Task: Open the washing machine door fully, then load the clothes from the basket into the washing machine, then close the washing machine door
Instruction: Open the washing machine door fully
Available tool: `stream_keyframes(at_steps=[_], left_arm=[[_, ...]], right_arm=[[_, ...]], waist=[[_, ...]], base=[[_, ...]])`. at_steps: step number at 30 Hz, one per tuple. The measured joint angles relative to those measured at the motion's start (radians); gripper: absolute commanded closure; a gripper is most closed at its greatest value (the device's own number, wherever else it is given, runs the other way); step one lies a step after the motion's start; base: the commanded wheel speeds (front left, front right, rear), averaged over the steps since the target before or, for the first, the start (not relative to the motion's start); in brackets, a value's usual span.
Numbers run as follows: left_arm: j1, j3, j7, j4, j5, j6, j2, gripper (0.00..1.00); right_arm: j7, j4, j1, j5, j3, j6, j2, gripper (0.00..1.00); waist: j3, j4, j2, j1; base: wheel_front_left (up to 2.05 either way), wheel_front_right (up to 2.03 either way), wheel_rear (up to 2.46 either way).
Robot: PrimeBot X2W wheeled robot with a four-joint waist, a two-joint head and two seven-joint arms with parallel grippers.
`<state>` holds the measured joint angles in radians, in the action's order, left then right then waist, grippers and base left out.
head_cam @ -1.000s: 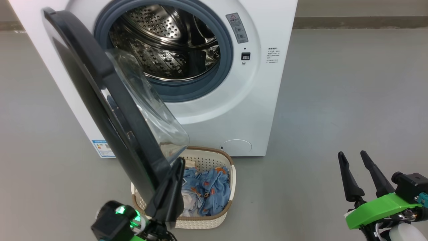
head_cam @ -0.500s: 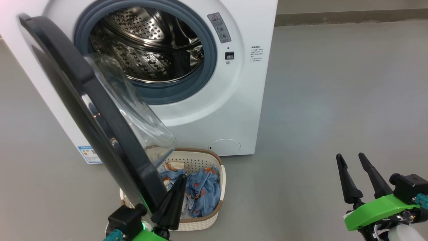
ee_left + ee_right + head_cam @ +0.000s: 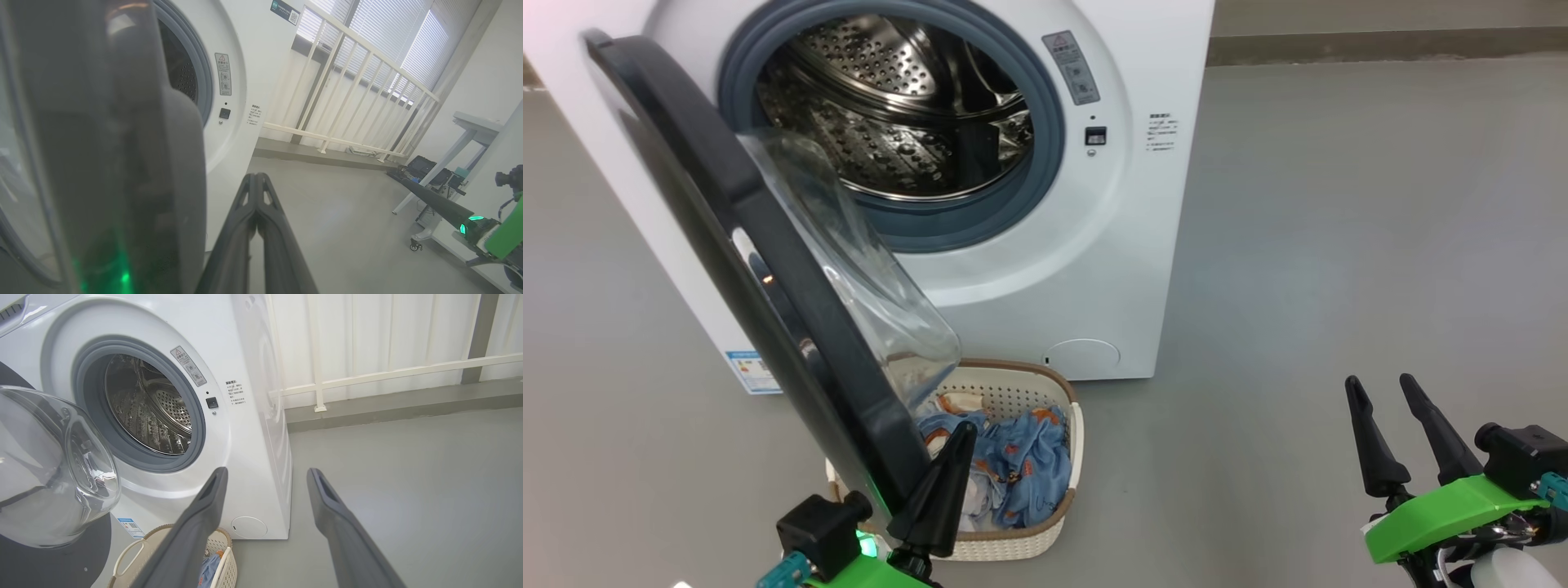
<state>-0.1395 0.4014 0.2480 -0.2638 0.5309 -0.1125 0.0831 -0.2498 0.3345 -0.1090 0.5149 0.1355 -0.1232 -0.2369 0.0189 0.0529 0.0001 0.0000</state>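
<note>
Head view: the basket [image 3: 1013, 545] holds the clothes [image 3: 1021, 461]; left tool [image 3: 964, 433] clenched, right tool [image 3: 1379, 382] spread.

Warning triangle [image 3: 1062, 39] atop grey sticker [image 3: 1076, 72] on washing machine [image 3: 1127, 245]; wording illegible

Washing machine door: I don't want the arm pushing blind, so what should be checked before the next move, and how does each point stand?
1. The washing machine door fully open: not ok, it stands only partway.
2. The left gripper shut and placed at the door's edge: ok. Whether it touches the door: cannot tell.
3. The right gripper open, empty and well off to the side: ok.
4. The basket free for reaching in: not ok, in the head view the door covers its left part.
5. The clothes all in the basket: ok.
6. The drum empty: ok, as far as it shows.
</note>
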Motion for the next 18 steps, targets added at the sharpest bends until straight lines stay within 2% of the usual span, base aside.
stream_keyframes(at_steps=[18], left_arm=[[0.039,-0.013,0.003,0.029,-0.007,-0.001,0.019,1.00]], right_arm=[[0.000,0.017,0.000,0.013,0.015,0.000,0.002,0.00]], waist=[[0.007,0.144,0.0000,0.0000]], base=[[0.00,0.00,0.00]])
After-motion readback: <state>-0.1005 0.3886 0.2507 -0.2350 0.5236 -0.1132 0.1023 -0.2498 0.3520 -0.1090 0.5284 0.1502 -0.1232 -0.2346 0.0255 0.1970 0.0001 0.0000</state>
